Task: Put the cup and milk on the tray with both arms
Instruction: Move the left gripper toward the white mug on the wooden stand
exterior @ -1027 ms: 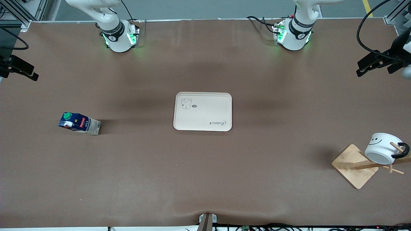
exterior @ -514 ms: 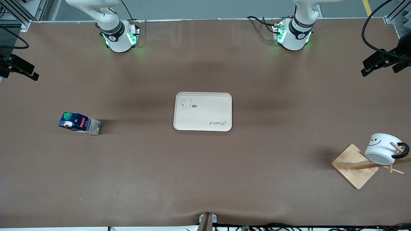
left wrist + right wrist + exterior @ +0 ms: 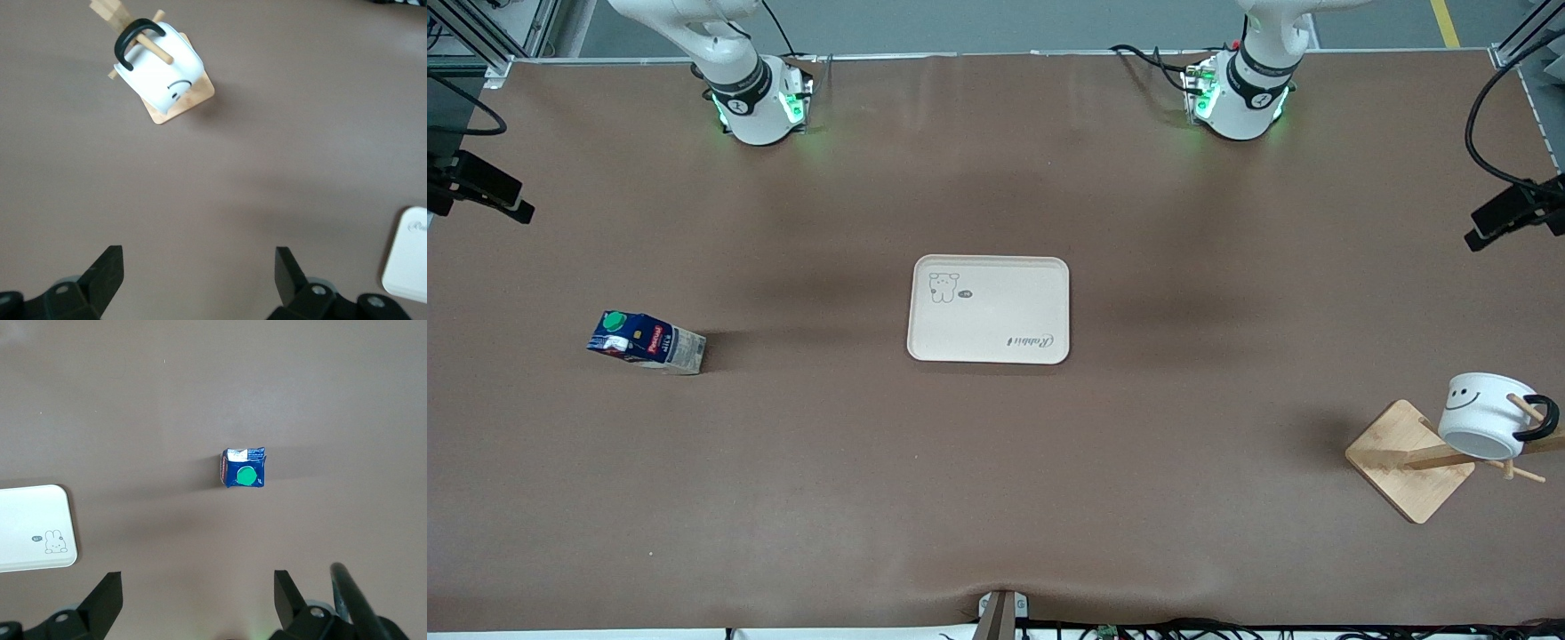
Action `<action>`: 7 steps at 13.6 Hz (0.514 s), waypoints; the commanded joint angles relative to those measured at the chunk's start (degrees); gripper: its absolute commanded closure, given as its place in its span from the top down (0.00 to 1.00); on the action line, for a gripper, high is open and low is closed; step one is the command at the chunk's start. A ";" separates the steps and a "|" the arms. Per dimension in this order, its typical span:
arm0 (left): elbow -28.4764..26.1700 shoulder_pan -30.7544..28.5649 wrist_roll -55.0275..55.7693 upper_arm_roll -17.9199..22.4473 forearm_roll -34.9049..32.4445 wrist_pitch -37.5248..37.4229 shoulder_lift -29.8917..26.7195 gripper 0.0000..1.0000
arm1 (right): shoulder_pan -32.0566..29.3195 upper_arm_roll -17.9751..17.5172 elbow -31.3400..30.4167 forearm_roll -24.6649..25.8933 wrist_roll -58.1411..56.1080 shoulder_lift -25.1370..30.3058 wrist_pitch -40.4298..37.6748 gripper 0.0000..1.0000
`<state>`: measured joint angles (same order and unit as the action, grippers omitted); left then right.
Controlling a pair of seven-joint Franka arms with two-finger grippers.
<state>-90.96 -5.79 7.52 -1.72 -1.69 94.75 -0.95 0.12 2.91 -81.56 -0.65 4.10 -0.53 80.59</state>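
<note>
Black fingers spread wide on the left gripper (image 3: 199,273), empty, up over bare table at the left arm's end, partly cut off by the frame edge. Out from it, the cup (image 3: 1485,413) hangs tilted on a peg of the wooden stand (image 3: 1405,462), mouth angled down, black handle hooked over the peg. Right gripper (image 3: 198,597), equally wide and empty, hangs over the table near the upright milk (image 3: 645,341), green cap up. Between them lies the tray (image 3: 989,309), long side running arm to arm, bare.

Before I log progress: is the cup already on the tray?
No, the cup hangs on the wooden stand, apart from the bare tray.
</note>
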 commanded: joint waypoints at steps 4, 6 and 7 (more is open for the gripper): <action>-15.54 -3.35 -0.14 -0.48 0.64 15.80 -5.38 1.00 | -0.47 -0.10 0.70 -0.50 0.30 -0.43 -0.17 1.00; -17.74 -4.66 -0.14 -0.39 0.55 18.61 -5.29 1.00 | -0.74 -0.01 0.52 -0.58 0.30 -1.31 -0.26 1.00; -18.80 -4.84 -0.14 -0.48 0.55 19.93 -5.38 1.00 | -0.82 -0.01 0.61 -0.50 0.21 -1.49 -0.17 1.00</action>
<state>-105.74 -9.49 7.49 -1.76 -1.66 111.60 -3.79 -0.03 3.03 -81.68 -0.65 4.10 -0.92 80.57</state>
